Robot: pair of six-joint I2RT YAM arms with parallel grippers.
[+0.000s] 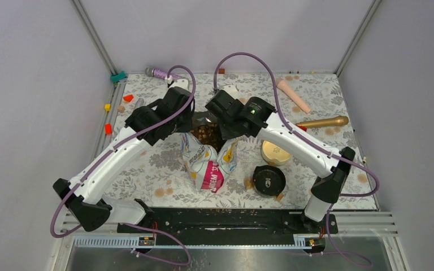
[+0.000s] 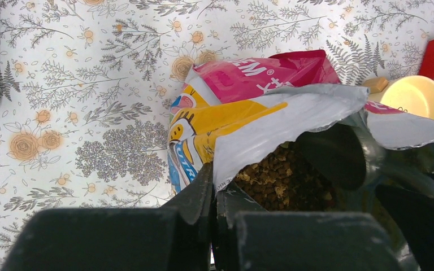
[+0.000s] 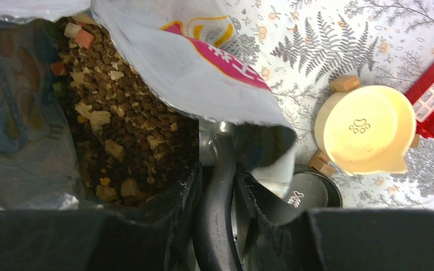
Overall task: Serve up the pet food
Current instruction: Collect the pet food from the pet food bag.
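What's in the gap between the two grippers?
The open mouth of the bag, with the pet food showing inside; the top view shows it.

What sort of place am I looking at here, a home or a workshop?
Probably a lab test booth: plain grey walls, two arms bolted to a rail, and a flowered tablecloth strewn with props.

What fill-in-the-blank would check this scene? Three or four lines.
The left gripper pinches the rim of the ___, which holds the kibble.
The right gripper clamps a ___ handle.
The cream bowl bears a ___ print.
The bowl is ___.
Missing: bag, black, paw, empty.
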